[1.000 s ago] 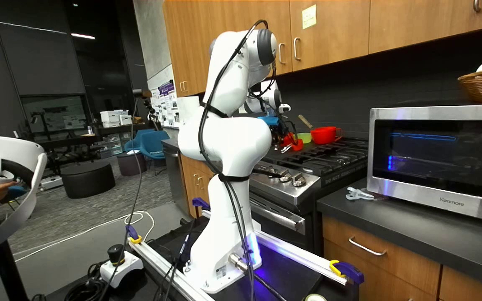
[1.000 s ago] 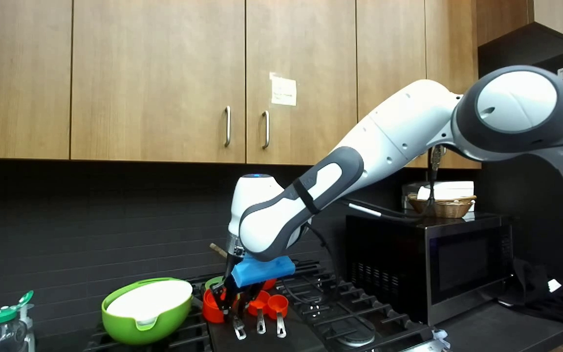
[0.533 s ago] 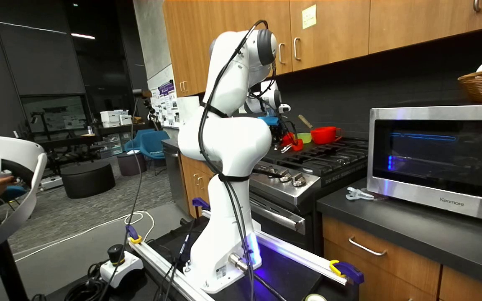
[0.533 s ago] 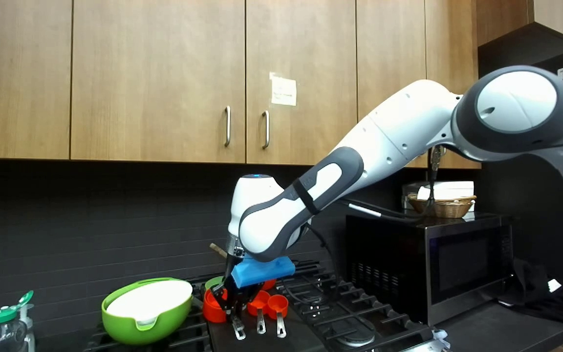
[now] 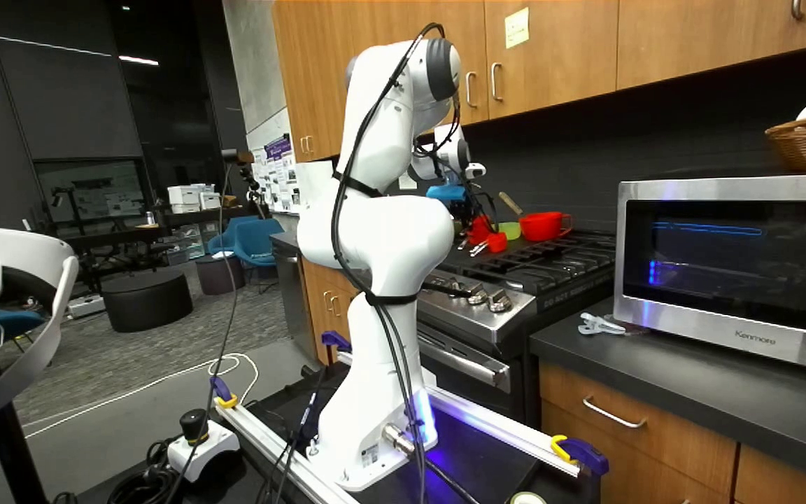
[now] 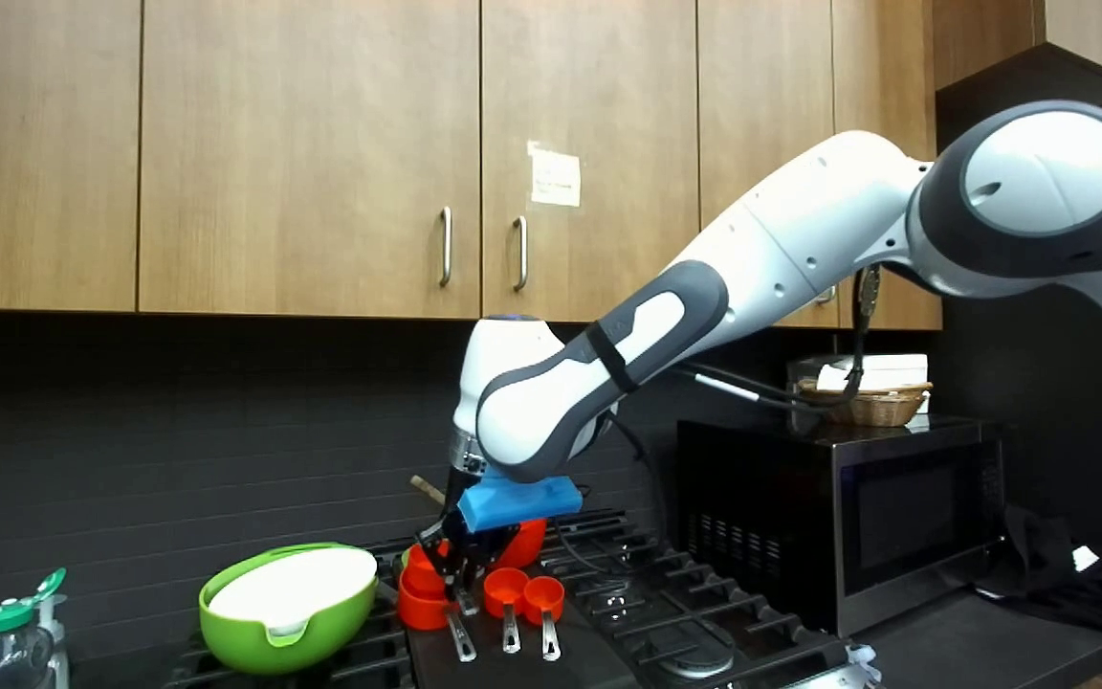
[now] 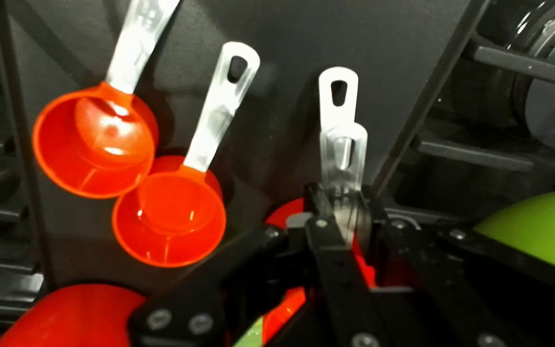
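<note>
1. So the gripper (image 7: 341, 200) is pinched tight on the metal handle (image 7: 342, 180) of a red measuring cup (image 6: 423, 572), fingers either side of it.
2. In an exterior view, that one sits right above a lower cup (image 6: 420, 612). Can't tell if they touch. A second handle (image 7: 337, 108) pokes out past the pinched one, at 12 o'clock in the wrist view.
3. Same view, going from the grip: near cup (image 7: 169, 219) at 9 o'clock, far cup (image 7: 95, 142) around 10, rims meeting or overlapping.
4. It's crowded: red pot (image 7: 75, 318) at 8, green bowl (image 7: 542, 231) at 3, grate bars (image 7: 475, 155) between 2 and 3.
5. Those two loose cups lie on a black griddle (image 7: 277, 125).
6. Sightlines are rough: the gripper covers most of the held cup in the wrist view, and a blue block (image 6: 520, 502) hides part of the pot in an exterior view.
7. Farther off there: microwave (image 6: 914, 526) at 3 o'clock, basket (image 6: 881, 410) on top of it, clear bottle (image 6: 11, 655) near 9.
</note>
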Controlling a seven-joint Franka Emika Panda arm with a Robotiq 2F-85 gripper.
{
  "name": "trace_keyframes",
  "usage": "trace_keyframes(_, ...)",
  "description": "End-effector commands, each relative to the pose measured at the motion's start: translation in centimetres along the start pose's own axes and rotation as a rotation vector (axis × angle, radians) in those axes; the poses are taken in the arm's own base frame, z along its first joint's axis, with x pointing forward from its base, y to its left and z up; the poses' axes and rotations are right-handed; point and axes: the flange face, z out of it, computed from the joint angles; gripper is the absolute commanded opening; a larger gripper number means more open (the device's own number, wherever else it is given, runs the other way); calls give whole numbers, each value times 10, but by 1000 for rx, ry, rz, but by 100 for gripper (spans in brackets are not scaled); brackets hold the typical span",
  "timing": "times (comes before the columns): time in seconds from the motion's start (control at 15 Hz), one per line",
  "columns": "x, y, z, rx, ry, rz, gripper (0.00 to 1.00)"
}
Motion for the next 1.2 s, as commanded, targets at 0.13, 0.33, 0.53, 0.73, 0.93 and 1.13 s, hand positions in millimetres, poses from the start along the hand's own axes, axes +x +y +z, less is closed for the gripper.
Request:
trace_keyframes(0.13, -32, 7, -36, -16, 4, 0, 4)
trace_keyframes(0.33, -55, 7, -46, -27, -11, -4, 4)
trace_keyframes(0.53, -77, 7, -58, -51, -13, -3, 4)
trace_keyframes(0.73, -96, 7, -69, -63, -24, 4, 4)
trace_keyframes(0.93, -111, 6, -74, -66, -41, -1, 4)
trace_keyframes(1.13, -124, 3, -65, -73, -74, -31, 4)
